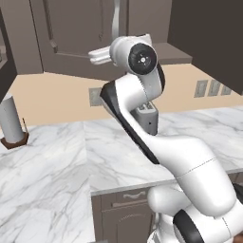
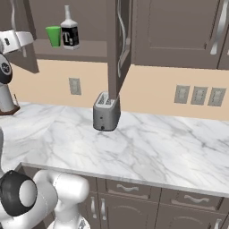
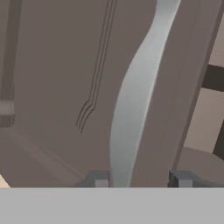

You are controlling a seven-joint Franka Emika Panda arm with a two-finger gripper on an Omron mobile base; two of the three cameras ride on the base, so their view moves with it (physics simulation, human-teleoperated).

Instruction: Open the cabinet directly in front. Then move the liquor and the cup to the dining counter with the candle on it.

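Cabinet (image 3: 52,87) door, dark grey-brown, panelled, curved silver handle (image 3: 131,109) (between jaws)

Cabinet (image 3: 57,87): matt grey-brown panelled finish; handle (image 3: 131,105): smooth brushed silver metal; worktop (image 2: 147,143): polished grey-veined white marble.

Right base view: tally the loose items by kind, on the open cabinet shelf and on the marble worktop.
Green cup: 1
Liquor bottle: 1
Toaster: 1
Paper towel roll on a stand: 1, seen whole in the left base view
Total: 4
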